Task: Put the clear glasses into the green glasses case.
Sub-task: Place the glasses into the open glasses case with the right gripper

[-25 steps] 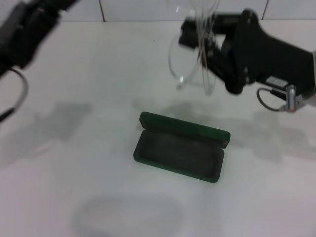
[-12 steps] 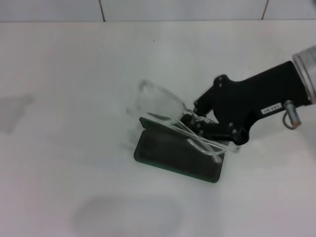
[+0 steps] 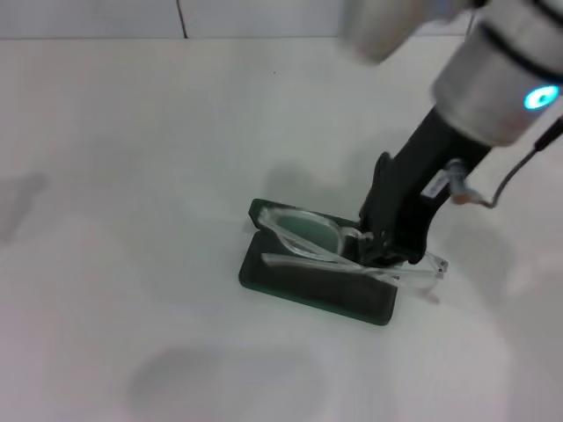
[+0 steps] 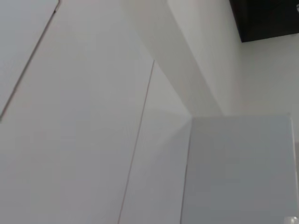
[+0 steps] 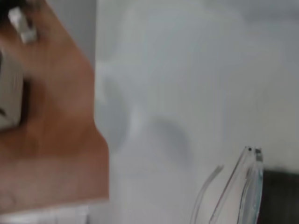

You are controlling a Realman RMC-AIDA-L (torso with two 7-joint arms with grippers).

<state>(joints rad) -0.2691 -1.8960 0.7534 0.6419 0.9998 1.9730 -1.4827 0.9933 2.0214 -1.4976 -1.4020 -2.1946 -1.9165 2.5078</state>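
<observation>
The right gripper (image 3: 387, 249) grasps the clear glasses (image 3: 339, 248) at the right end of the open green glasses case (image 3: 290, 283); the glasses hang above the case, arms overhanging.

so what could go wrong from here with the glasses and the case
The clear glasses hang skewed above the open green glasses case, and one arm tip pokes past the case's right end, so they may not seat and the lid could catch it. The right gripper is down at the frame; pulling away could drag the glasses off or shift the case. The left gripper is out of view.
</observation>
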